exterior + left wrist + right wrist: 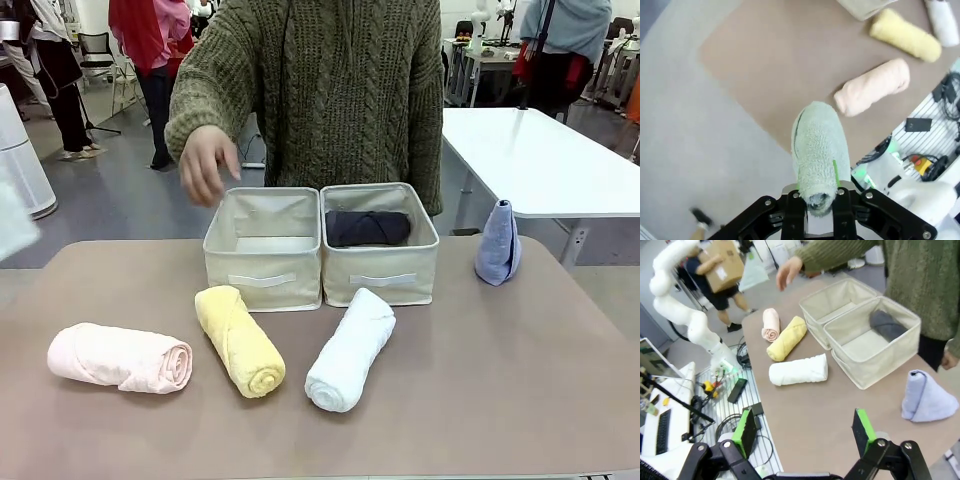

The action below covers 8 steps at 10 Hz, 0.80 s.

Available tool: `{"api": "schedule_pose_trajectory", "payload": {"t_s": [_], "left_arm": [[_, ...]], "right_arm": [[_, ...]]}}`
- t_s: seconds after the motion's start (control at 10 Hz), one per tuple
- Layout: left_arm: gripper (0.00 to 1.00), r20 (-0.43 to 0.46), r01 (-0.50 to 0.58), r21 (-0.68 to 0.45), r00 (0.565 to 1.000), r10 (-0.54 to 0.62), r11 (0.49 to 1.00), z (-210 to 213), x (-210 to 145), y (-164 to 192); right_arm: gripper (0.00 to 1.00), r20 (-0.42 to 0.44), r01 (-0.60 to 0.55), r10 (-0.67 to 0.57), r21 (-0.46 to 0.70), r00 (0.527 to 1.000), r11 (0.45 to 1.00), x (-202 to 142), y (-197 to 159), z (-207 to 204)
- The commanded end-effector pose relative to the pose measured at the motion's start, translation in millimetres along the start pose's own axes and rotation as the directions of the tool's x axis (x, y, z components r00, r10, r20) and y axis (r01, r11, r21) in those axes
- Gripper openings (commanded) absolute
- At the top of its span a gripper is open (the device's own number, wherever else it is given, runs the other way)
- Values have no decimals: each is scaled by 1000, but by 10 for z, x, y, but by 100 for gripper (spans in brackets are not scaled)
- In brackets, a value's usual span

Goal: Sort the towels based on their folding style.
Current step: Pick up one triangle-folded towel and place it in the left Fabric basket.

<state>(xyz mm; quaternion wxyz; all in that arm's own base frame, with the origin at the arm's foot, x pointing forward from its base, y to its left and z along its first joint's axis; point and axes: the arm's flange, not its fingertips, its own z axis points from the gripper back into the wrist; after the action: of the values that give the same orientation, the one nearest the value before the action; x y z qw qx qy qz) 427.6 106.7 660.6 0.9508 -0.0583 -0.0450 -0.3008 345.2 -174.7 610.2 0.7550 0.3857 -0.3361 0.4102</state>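
Note:
My left gripper is shut on a pale teal towel, held up beyond the table's left edge, over the floor. On the table lie three rolled towels: pink, yellow and white. A dark grey roll rests in the right beige bin. The left bin has nothing in it. A lavender-blue cone towel stands at the far right. My right gripper is open above the near right of the table, holding nothing.
A person in a green knit sweater stands behind the bins, one hand hovering above the left bin's far left corner. The brown tabletop has free room at the front right. A white table stands behind on the right.

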Motion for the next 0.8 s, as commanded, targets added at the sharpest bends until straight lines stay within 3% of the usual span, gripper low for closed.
{"api": "schedule_pose_trajectory", "payload": {"t_s": [0.0, 0.5, 0.7], "left_arm": [[0, 98, -140, 34, 986, 137, 990, -104, -773, 173], [0, 70, -246, 58, 968, 242, 968, -201, -790, 242], [0, 100, -190, 23, 977, 187, 981, -159, -929, 295]], "right_arm": [[100, 27, -18, 17, 10, 999, 1000, 16, -8, 3], [100, 27, -18, 17, 10, 999, 1000, 16, -8, 3], [100, 27, -18, 17, 10, 999, 1000, 16, -8, 3]]}}
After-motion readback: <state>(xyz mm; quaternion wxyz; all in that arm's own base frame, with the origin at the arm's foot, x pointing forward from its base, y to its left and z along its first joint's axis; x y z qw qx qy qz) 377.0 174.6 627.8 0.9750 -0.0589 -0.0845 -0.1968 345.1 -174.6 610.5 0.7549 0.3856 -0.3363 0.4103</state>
